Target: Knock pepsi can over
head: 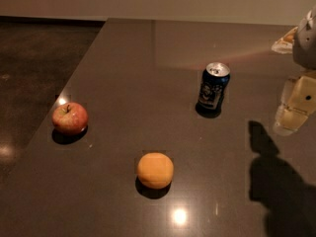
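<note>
The pepsi can [214, 89] is dark blue with a silver top and a light logo patch. It stands upright on the dark brown table [148, 58], right of the middle. My gripper [295, 110] hangs at the right edge of the view, above the table and well to the right of the can, apart from it. It touches nothing. Its pale fingers point downward, and its shadow falls on the table below it.
A red apple [70, 118] sits at the table's left edge. An orange [155, 170] sits in front, left of the can. The table's left edge drops to a dark floor [34, 58]. The pale thing at the far right is my gripper.
</note>
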